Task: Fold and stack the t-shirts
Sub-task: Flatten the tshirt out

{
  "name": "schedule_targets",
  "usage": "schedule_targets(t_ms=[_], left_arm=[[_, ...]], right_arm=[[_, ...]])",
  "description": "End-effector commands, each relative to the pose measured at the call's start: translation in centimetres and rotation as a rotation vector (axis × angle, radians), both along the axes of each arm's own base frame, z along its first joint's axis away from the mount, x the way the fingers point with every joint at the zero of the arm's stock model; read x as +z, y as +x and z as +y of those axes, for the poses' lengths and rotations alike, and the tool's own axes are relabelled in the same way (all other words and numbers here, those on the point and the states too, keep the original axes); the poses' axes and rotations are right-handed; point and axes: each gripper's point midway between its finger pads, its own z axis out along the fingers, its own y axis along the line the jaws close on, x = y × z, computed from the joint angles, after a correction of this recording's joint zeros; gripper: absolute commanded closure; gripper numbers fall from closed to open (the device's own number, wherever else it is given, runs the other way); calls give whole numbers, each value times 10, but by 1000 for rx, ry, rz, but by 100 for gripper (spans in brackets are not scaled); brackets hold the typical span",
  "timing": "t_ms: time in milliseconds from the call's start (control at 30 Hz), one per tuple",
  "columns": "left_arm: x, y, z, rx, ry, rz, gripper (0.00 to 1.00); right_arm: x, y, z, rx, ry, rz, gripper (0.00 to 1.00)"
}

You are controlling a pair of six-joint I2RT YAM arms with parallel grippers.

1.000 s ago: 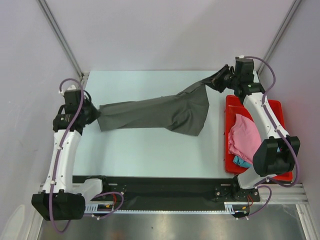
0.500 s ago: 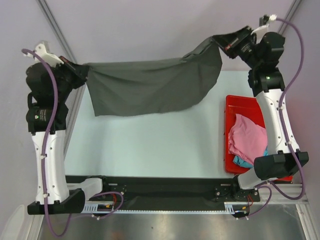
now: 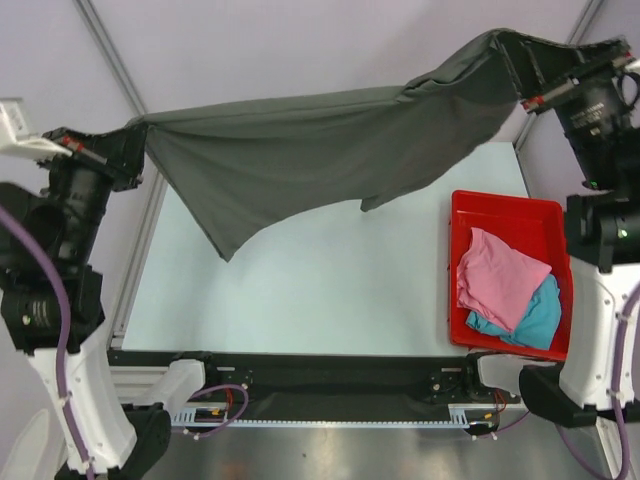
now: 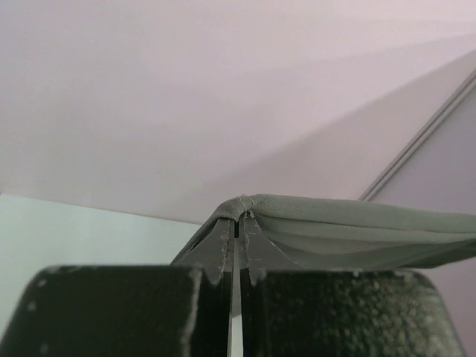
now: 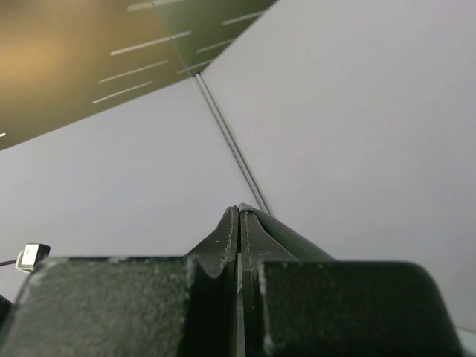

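Charcoal-grey t-shirt (image 3: 320, 150): hangs in the air, stretched wide between the two hands, well above the tabletop (image 3: 330, 290). Sags through the middle, with one point of cloth drooping lowest toward the left, clear of the surface.

Left hand (image 3: 128, 148): pinched fully closed on the shirt's left end, with grey fabric folded over the fingertips in the wrist view.

Right hand (image 3: 520, 65): likewise closed tight, on the shirt's right end, and raised higher than the left. Shows from its own wrist camera only a dark fold just past the tips, perhaps a sleeve or shoulder; hard to tell.

Pink t-shirt (image 3: 495, 275): lies crumpled in the red tray (image 3: 500, 200) at the right of the tabletop, on top of the turquoise t-shirt (image 3: 540, 315), the latter showing along the near and right sides. Both well apart from the hands.
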Motion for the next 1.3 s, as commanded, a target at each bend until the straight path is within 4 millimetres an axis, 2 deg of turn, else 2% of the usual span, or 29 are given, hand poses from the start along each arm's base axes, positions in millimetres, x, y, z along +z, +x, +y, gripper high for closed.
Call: schedule_targets(t_ms=[0, 67, 200, 233, 400, 433, 567, 667, 800, 900, 967, 1033, 1067, 1100, 1200, 1233, 1267], left_arm=[[-4, -9, 0, 8, 16, -2, 100], [-22, 4, 4, 27, 7, 61, 100], [-35, 18, 6, 37, 24, 99, 100], [-35, 22, 7, 41, 28, 103, 100], [-53, 50, 8, 39, 45, 164, 100], [-56, 54, 8, 39, 49, 175, 100], [-61, 76, 8, 30, 65, 201, 100], [-62, 89, 8, 30, 67, 213, 100], [-59, 95, 7, 24, 61, 213, 100], [-58, 90, 7, 22, 57, 209, 100], [-55, 77, 8, 30, 56, 194, 100], [-56, 68, 8, 33, 55, 190, 100], [-51, 56, 8, 36, 55, 170, 100], [-49, 50, 8, 36, 53, 163, 100], [-44, 25, 8, 46, 52, 128, 100], [-43, 18, 8, 48, 54, 121, 100], [-42, 12, 8, 56, 56, 112, 100]], right_arm=[[4, -4, -6, -46, -16, -23, 100], [-3, 6, -5, -45, -18, 12, 100], [-21, 31, -3, -39, -23, 81, 100], [-28, 43, -2, -40, -30, 102, 100], [-50, 76, 2, -36, -43, 171, 100], [-57, 87, 3, -32, -45, 193, 100], [-68, 109, 6, -26, -54, 221, 100], [-70, 119, 6, -30, -56, 228, 100], [-67, 118, 6, -31, -59, 220, 100], [-59, 106, 5, -38, -67, 200, 100], [-57, 98, 3, -44, -68, 197, 100], [-49, 80, 1, -51, -73, 172, 100], [-51, 75, 1, -53, -78, 178, 100], [-44, 59, -1, -56, -80, 152, 100], [-40, 38, -3, -67, -84, 139, 100], [-33, 20, -5, -72, -84, 111, 100], [-31, 12, -6, -74, -84, 104, 100]])
